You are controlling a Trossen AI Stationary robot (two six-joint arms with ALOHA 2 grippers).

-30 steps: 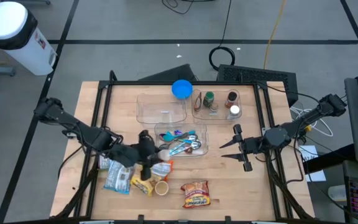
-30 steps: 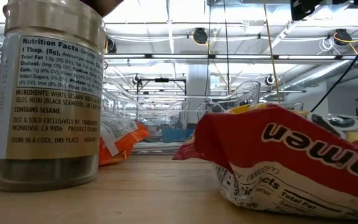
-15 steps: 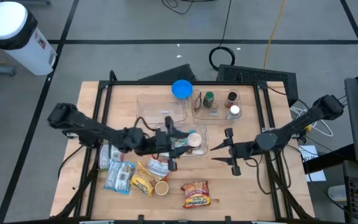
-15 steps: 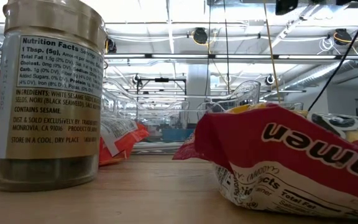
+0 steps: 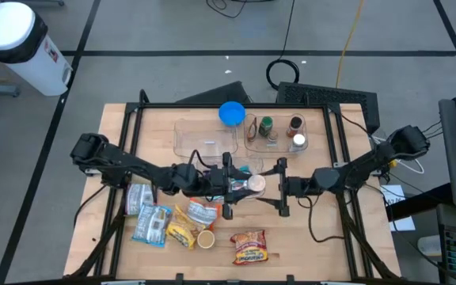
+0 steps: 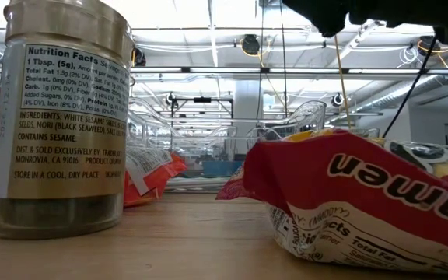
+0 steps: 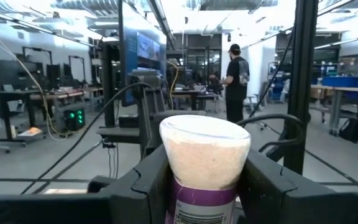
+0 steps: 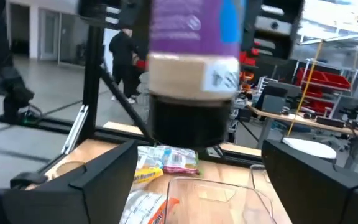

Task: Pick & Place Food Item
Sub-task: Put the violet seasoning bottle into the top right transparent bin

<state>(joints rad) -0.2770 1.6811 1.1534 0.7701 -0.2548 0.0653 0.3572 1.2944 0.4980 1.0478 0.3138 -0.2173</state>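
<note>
A jar (image 5: 253, 184) with a purple label, beige contents and a black cap (image 8: 188, 121) hangs cap-down over the middle of the table, with my left gripper (image 5: 242, 184) shut on it. From the table's right, my right gripper (image 5: 277, 188) faces the jar. It is open, and its fingers (image 8: 104, 177) stand wide on either side, below and short of the cap, touching nothing. The jar's clear, beige-filled bottom (image 7: 205, 140) points up. My left gripper pinches the jar's purple-labelled middle (image 7: 182, 196) between its two fingers (image 7: 148, 186). The fingers come in level from the table's left, across the jar. The jar stands upright and upside down in the hold, lifted clear of everything beneath it.
A clear bin of utensils (image 5: 216, 170) lies under the jar. An empty clear bin (image 5: 204, 138), a bin of spice jars (image 5: 279, 133) and a blue bowl (image 5: 231, 113) sit farther back. Food packets (image 5: 161, 222), a sesame jar (image 6: 61, 117) and a ramen packet (image 5: 248, 247) lie near the front. A person (image 7: 235, 81) stands beyond the table.
My left gripper has risen from the pile of packets at the near left. It has carried the jar toward the table's right, over the utensil bin. My right gripper has moved toward the table's left, up to the jar.
</note>
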